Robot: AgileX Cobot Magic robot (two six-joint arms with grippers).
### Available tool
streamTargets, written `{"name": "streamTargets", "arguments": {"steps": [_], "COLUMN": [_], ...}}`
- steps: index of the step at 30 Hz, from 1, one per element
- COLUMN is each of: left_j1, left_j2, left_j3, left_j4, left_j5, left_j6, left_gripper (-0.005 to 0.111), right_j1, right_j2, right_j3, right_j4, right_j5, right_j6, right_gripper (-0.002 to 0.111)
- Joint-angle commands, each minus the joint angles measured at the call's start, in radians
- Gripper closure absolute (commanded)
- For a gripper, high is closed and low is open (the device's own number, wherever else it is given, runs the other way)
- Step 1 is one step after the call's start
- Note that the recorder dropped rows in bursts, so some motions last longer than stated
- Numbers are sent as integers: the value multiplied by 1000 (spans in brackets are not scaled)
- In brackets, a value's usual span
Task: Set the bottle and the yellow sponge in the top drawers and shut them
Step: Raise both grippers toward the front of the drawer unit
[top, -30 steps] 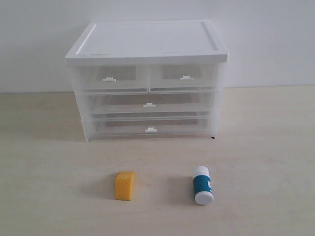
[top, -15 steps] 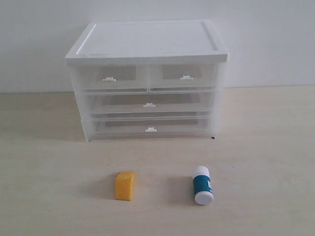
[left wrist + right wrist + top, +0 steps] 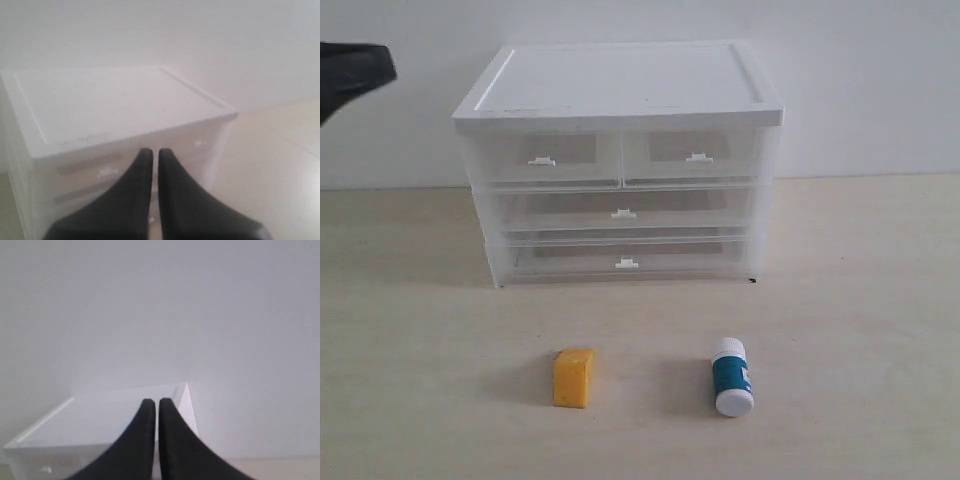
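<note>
- Two grippers are mine. The left gripper (image 3: 151,155) has its dark fingers pressed together with only a thin slit between them, and it pinches nothing.
- My right gripper (image 3: 151,404) is pressed together the same way and is also empty.
- The bottle (image 3: 731,376) lies on its side on the near part of the table (image 3: 860,300), right of centre, one white end toward the cabinet (image 3: 620,85) and the other toward the near edge.
- The yellow sponge (image 3: 573,377) sits left of the bottle, apart from it and about as near.
- Both things lie well in front of the cabinet and touch nothing but the table. They are well apart from both my grippers, which are up at cabinet-top height or above.
- The top drawers (image 3: 560,155) sit side by side under the white top, pushed in flush. Below them are the two wider drawers (image 3: 623,212).
- Only the exterior view shows the bottle and the sponge. It also shows a dark shape (image 3: 350,68) at its upper left edge, on my left arm's side; it is my left fingers.
- The left wrist view shows my left fingers over the cabinet's front edge, blurred.
- The right wrist view alone shows my right fingers aimed past the cabinet's top at the pale wall (image 3: 160,305).
</note>
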Motion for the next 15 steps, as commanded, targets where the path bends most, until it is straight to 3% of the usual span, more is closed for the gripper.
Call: {"name": "streamTargets", "arguments": {"steps": [1, 5, 8, 12, 15], "left_j1": [1, -7, -43, -130, -173], "left_j2": [137, 248, 307, 358, 402], "left_j3": [-54, -81, -107, -126, -153], "left_j4": [140, 141, 174, 152, 47], "left_j5": [-100, -179, -45, 225, 264], "left_j6": [24, 152, 186, 375, 512], "left_gripper": [103, 103, 103, 103, 101], "right_j1": [2, 2, 2, 2, 2], "right_j2": [117, 229, 304, 391, 441], "right_j3": [-7, -7, -7, -7, -7], "right_j4": [0, 0, 0, 0, 0], "right_j5": [5, -25, -41, -82, -141], "right_j6": [-3, -1, 17, 17, 17], "right_gripper": [108, 108, 108, 108, 108]}}
